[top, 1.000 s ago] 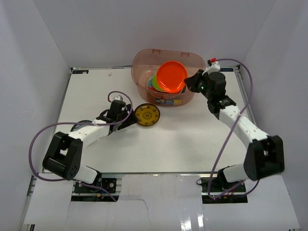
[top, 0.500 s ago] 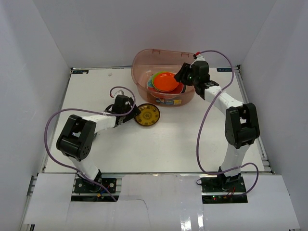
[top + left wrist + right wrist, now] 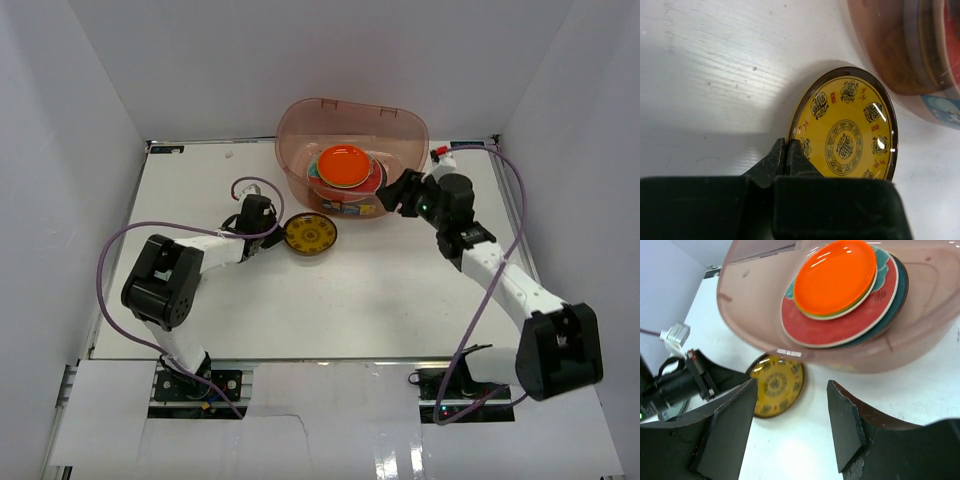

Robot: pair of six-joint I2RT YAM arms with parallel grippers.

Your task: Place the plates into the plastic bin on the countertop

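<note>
The plastic bin (image 3: pixel 296 128) stands at the back of the countertop (image 3: pixel 380 290). In it lies a stack of plates topped by an orange plate (image 3: pixel 343 165) (image 3: pixel 835 275), over a red floral plate (image 3: pixel 840 330) and a dark teal one (image 3: pixel 896 300). A brown-gold plate (image 3: pixel 310 233) (image 3: pixel 845 130) (image 3: pixel 777 390) rests on the countertop in front of the bin. My left gripper (image 3: pixel 279 232) (image 3: pixel 787 150) is shut on that plate's left rim. Just outside the bin's front right wall, my right gripper (image 3: pixel 393 196) (image 3: pixel 790 425) is open and holds nothing.
White walls enclose the countertop on three sides. Purple cables loop off both arms, one over the left side (image 3: pixel 110 260) and one along the right edge (image 3: pixel 515 200). The bin's front carries a label (image 3: pixel 350 210).
The right gripper opened, left the orange plate on the stack in the bin and drew back to the bin's front right. The left gripper shut on the brown-gold plate's rim.
</note>
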